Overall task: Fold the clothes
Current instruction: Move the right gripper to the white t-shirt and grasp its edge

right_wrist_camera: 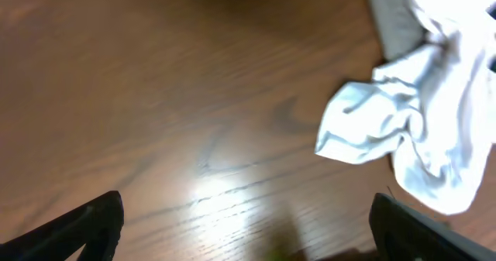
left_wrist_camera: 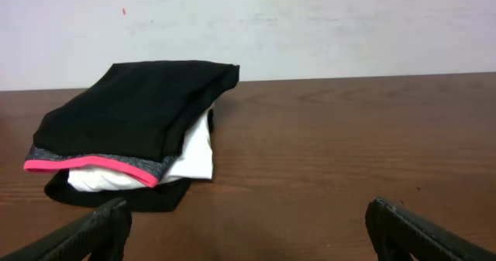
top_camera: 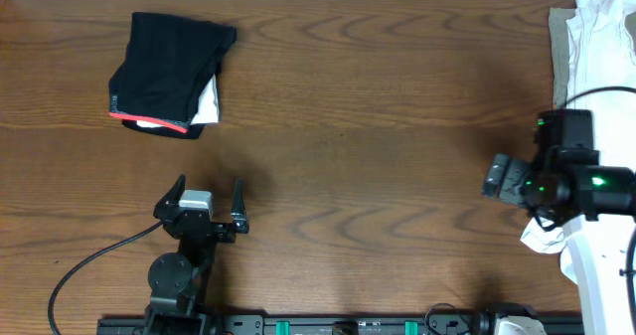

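On the far left of the table I'm seeing the black garment lying folded, its red-edged band facing my side and a white layer peeking out from under it. Just this side of that pile my left gripper is hovering over bare wood, pointing at the pile from a little way off. Through its wrist camera the two fingers are standing spread as wide as they go, gripping nothing and touching nothing, with the pile sitting ahead of them and to the left against the pale wall. A black cable is trailing off the left gripper. Moving right across the open wood, my right gripper is reaching in from the right edge. It too is gaping fully, empty, with only tabletop between its fingers. Just ahead of its right finger a crumpled fold of the white T-shirt is lying on the wood, and I can't tell whether they're touching. The rest of that shirt is spilling along the right edge, with the grey-beige garment lying under it at the far right corner.
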`<state>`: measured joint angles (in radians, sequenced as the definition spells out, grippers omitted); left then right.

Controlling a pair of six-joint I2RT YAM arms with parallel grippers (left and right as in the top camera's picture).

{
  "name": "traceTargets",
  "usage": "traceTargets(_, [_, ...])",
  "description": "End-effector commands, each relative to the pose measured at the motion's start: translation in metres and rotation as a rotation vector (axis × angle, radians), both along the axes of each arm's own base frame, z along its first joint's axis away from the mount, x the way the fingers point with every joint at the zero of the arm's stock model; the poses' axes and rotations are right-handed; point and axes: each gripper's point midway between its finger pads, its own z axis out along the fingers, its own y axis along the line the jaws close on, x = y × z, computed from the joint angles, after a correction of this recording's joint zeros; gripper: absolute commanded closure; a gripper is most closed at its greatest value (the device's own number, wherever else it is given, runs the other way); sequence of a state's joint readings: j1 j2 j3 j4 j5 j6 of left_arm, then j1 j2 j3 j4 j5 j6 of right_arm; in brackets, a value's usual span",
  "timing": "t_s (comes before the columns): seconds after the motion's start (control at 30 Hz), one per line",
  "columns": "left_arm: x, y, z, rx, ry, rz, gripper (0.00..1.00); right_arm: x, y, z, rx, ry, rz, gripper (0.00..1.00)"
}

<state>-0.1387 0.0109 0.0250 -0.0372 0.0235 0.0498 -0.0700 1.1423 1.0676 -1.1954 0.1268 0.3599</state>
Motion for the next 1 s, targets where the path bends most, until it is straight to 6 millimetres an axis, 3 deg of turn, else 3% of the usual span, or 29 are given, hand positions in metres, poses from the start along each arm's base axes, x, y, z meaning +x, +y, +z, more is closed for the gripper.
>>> traceTargets(0.0, [-0.001, 0.001, -0.017, 0.013, 0.046, 0.005, 0.02, 0.0, -0.017, 0.009, 0.024, -0.045, -0.165, 0.07])
traceTargets(0.17, [-0.001, 0.001, -0.017, 0.013, 0.046, 0.005, 0.02, -0.006, -0.03, -0.003, 0.043, -0.036, -0.255, 0.12])
traceTargets(0.47, [-0.001, 0.001, -0.017, 0.013, 0.046, 0.005, 0.02, -0.01, -0.045, -0.059, 0.183, -0.059, -0.417, 0.24])
traceTargets(0.73, [-0.001, 0.001, -0.017, 0.013, 0.046, 0.005, 0.02, -0.03, -0.074, -0.105, 0.152, -0.034, -0.546, 0.23])
traceTargets(0.97, [-0.001, 0.001, -0.017, 0.013, 0.046, 0.004, 0.02, -0.029, -0.088, -0.134, 0.13, -0.027, -0.538, 0.24])
